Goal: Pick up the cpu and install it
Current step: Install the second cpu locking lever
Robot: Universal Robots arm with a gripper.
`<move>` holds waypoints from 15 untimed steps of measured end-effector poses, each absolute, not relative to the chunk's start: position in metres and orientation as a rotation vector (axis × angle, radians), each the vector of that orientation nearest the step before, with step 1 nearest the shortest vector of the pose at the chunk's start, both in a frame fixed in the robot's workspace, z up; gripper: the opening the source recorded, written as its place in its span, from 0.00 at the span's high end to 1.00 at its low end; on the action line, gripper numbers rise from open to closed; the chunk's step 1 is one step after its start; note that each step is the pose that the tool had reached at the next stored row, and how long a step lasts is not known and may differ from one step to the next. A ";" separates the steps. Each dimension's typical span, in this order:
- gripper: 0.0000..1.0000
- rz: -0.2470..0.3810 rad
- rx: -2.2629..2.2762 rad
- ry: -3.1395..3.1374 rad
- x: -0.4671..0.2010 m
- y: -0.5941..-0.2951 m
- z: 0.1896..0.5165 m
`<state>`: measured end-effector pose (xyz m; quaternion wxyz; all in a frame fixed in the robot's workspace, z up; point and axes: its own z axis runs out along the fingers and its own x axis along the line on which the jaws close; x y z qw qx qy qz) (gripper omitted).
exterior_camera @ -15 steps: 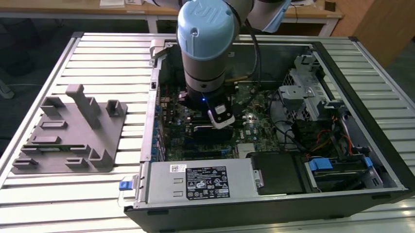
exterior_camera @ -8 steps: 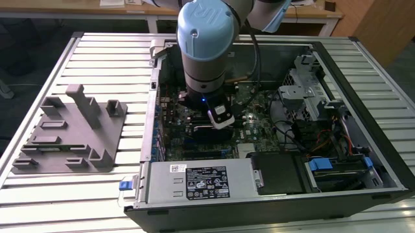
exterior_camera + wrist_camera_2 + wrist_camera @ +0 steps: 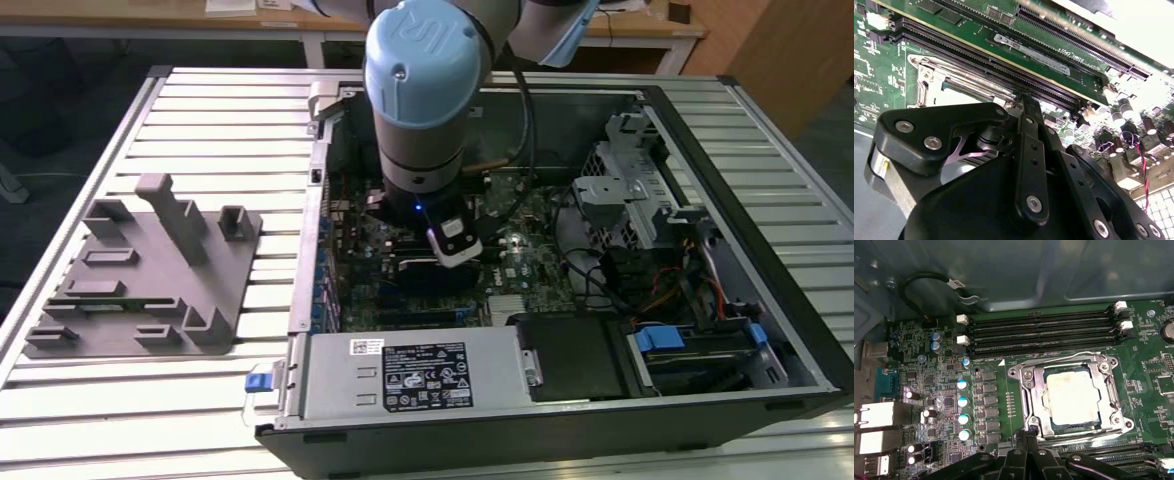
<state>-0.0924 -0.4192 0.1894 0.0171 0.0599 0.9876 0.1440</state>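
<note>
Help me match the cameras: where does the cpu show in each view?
First wrist view: the cpu lies in the socket frame, in plain sight.
Second wrist view: a pale sliver of it shows inside the frame.
Exterior view: the arm hangs over the motherboard, covering that spot.
Shared landmark: the memory slots beside the socket.

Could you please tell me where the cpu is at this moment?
In the first wrist view, the cpu lies flat inside the metal socket frame on the motherboard, between two banks of memory slots.
</note>
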 end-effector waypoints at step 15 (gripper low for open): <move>0.89 0.448 0.185 3.069 -0.094 -0.416 0.189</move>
